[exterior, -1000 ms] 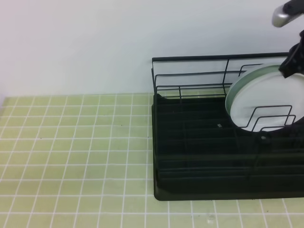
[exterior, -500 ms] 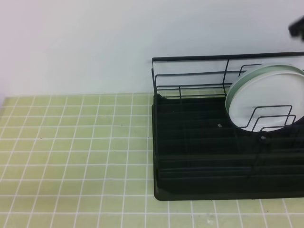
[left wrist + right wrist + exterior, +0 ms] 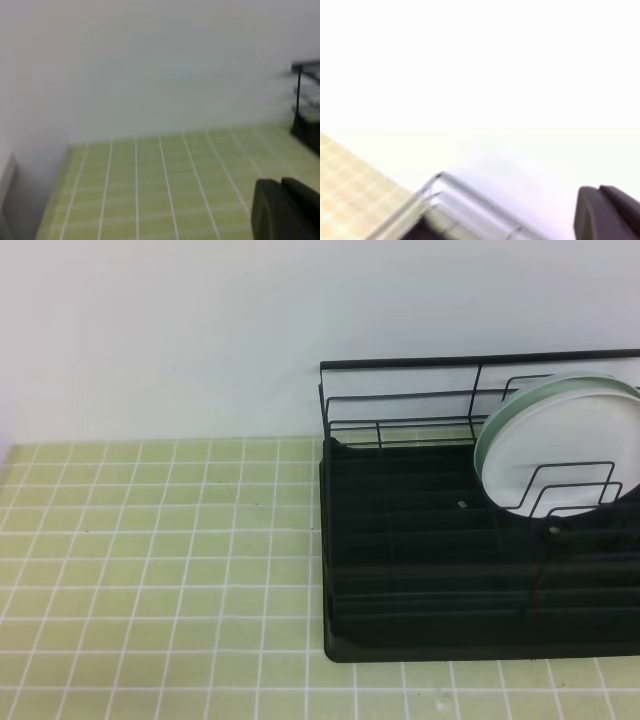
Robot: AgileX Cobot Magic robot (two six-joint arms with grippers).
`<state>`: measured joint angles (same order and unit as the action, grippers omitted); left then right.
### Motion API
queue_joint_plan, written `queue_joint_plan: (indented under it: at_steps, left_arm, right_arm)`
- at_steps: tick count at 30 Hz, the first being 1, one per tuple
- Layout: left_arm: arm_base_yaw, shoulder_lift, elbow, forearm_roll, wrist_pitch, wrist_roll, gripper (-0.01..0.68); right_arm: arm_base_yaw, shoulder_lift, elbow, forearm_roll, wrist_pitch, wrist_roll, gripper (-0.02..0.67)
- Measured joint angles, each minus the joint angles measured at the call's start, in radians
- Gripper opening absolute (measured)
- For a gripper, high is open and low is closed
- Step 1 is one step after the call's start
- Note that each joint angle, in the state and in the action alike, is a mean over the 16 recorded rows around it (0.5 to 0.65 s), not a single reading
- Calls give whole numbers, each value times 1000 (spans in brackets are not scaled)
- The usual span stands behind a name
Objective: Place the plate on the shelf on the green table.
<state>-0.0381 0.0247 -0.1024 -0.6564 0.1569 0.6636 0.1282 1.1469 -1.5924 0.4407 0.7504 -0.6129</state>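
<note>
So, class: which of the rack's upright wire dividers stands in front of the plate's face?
The looped divider crossing the plate's lower face, on the camera's side. The other loop in view pokes out behind the plate's upper-left rim.

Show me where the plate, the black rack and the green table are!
plate (image 3: 560, 445): exterior high view, on its white face.
black rack (image 3: 420, 540): exterior high view, on its ribbed tray base.
green table (image 3: 160, 570): exterior high view, on bare tiles.
</note>
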Motion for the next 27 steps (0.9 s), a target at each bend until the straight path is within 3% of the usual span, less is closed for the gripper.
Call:
queue_joint_plan:
  at_steps: [3, 6, 17, 27]
  left_arm:
    - [0, -18, 1, 209, 73, -206, -1]
    - [1, -31, 11, 323, 129, -309, -1]
    - [24, -32, 82, 444, 148, -403, -1]
    - [52, -32, 104, 508, 175, -472, -1]
  right_arm:
    - [0, -33, 0, -48, -40, -17, -2]
    - [0, -54, 0, -113, -85, -33, -2]
    - [0, -83, 0, -370, -310, -54, -3]
    - [0, -142, 23, -414, -385, -29, -3]
